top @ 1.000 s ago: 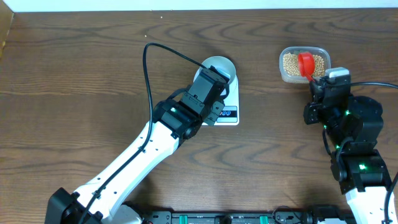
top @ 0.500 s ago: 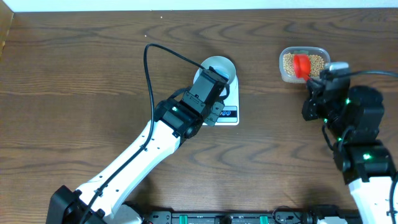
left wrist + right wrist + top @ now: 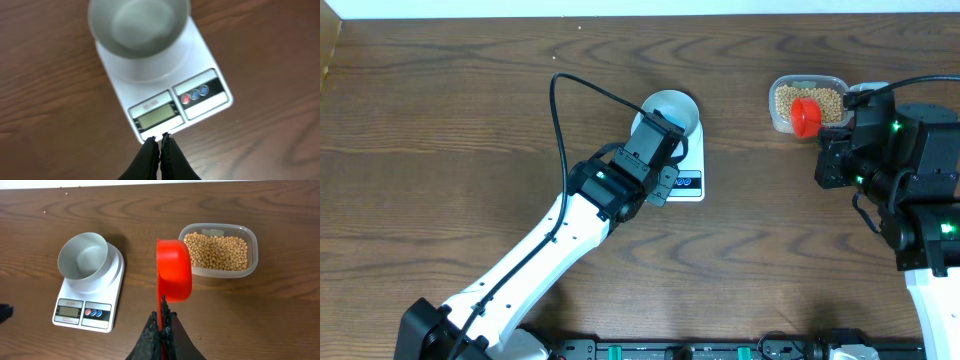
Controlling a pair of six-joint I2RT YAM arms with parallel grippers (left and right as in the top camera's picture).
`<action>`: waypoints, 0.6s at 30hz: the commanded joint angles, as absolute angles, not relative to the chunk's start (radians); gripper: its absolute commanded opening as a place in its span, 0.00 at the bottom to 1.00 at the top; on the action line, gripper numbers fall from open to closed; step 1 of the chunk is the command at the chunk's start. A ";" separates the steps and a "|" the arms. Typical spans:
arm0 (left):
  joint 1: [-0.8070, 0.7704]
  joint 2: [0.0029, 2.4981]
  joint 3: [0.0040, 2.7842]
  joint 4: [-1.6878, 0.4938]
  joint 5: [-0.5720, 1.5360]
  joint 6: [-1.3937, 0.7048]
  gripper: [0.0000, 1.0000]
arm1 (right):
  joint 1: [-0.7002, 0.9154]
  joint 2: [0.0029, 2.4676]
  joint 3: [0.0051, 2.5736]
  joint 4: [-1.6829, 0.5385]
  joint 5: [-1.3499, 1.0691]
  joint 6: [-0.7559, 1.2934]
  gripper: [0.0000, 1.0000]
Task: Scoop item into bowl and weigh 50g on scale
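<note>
The pale bowl (image 3: pixel 672 108) (image 3: pixel 137 25) (image 3: pixel 83 255) stands empty on the white scale (image 3: pixel 692 150) (image 3: pixel 210 102) (image 3: pixel 114 307). My left gripper (image 3: pixel 161 137) (image 3: pixel 658 192) is shut with nothing in it, its tips in the air well above the scale. Shut on the handle of a red scoop (image 3: pixel 174 270) (image 3: pixel 807 115) is my right gripper (image 3: pixel 162 312). The scoop's cup is tilted on its side over the near left rim of the clear tub (image 3: pixel 252 260) (image 3: pixel 775 118). Tan beans (image 3: pixel 217 252) (image 3: pixel 825 98) fill the tub. I cannot see inside the scoop.
The wooden table's back edge meets a white wall (image 3: pixel 640 8). The left arm (image 3: pixel 560 235) stretches from the front left across to the scale. The right arm's body (image 3: pixel 905 165) stands just in front of and right of the tub.
The right arm has swung to the right, and the scoop has drawn back from the middle of the tub to its near edge. The left arm has not moved.
</note>
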State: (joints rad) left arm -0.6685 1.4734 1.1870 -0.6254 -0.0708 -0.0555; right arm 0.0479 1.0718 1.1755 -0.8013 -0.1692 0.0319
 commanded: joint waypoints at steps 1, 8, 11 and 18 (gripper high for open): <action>-0.664 1.482 1.193 -0.628 0.043 -0.065 0.07 | 0.037 1.082 1.198 -0.806 -0.209 -0.015 0.01; -0.664 1.547 1.193 -0.636 0.062 -0.110 0.08 | 0.037 1.121 1.198 -0.808 -0.224 -0.025 0.01; -0.664 1.619 1.193 -0.635 0.060 -0.110 0.08 | 0.037 1.138 1.197 -0.815 -0.224 -0.025 0.01; -0.664 1.810 1.193 -0.550 0.059 -0.110 0.07 | 0.038 1.145 1.197 -0.803 -0.224 -0.024 0.01</action>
State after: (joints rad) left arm -0.6685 1.7599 1.1870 -0.5732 0.0540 -0.1017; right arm 0.0479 1.1473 1.1755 -0.8104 -0.2119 -0.0116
